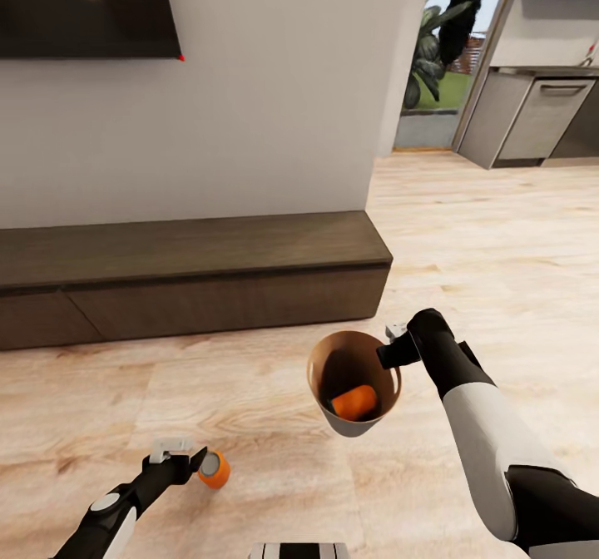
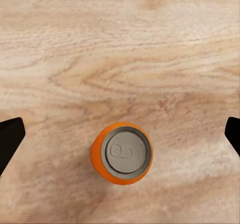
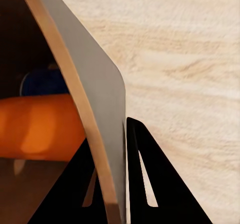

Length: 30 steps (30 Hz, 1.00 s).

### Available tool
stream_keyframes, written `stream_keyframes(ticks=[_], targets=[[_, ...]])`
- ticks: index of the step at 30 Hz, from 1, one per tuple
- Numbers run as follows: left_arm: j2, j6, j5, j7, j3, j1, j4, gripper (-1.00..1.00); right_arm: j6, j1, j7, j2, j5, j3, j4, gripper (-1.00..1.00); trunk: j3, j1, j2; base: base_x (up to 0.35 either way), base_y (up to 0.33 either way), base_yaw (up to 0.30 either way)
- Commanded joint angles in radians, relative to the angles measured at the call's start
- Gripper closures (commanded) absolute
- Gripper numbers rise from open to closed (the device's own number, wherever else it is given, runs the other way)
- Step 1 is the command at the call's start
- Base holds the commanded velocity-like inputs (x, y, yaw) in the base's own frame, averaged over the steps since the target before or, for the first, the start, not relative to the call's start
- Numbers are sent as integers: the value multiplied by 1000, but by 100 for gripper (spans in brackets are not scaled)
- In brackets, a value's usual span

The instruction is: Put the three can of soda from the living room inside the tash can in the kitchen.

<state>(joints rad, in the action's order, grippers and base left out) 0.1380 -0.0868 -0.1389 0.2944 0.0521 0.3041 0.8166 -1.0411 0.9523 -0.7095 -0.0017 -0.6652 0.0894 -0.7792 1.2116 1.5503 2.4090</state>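
An orange can of soda (image 1: 214, 469) stands upright on the light wood floor, its silver top facing the left wrist view (image 2: 121, 153). My left gripper (image 1: 183, 452) hangs open just above and beside it, its black fingertips (image 2: 9, 141) wide apart on either side and not touching the can. My right gripper (image 1: 393, 344) is shut on the rim of the tash can (image 1: 349, 427), holding it tilted above the floor; its fingers pinch the grey wall (image 3: 95, 84). A second orange can (image 1: 355, 403) lies on its side inside the bin (image 3: 40, 126).
A long low dark-wood bench (image 1: 191, 268) runs along the white wall ahead, under a black screen (image 1: 83, 6). Past the wall's corner at the right, open wood floor leads to grey kitchen cabinets (image 1: 541, 118) and a doorway with plants (image 1: 437, 51).
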Motion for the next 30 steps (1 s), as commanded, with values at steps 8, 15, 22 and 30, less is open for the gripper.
stream_keyframes(ticks=[8,15,22,30], targets=[[0,1,1,-1,0,0,8,-100,-6,0,-5,0,19,1,0,100,10,0,0,20,12,0],[0,-1,1,-1,0,0,1,-100,-6,-1,-5,0,19,1,0,100,37,23,42,1,1,0],[0,-1,2,-1,0,0,0,-100,-6,-1,-5,0,18,1,0,100,69,50,91,0,0,0],[0,-1,2,-1,-1,0,0,-100,-6,-3,-5,1,18,1,0,100,91,51,92,0,0,0]])
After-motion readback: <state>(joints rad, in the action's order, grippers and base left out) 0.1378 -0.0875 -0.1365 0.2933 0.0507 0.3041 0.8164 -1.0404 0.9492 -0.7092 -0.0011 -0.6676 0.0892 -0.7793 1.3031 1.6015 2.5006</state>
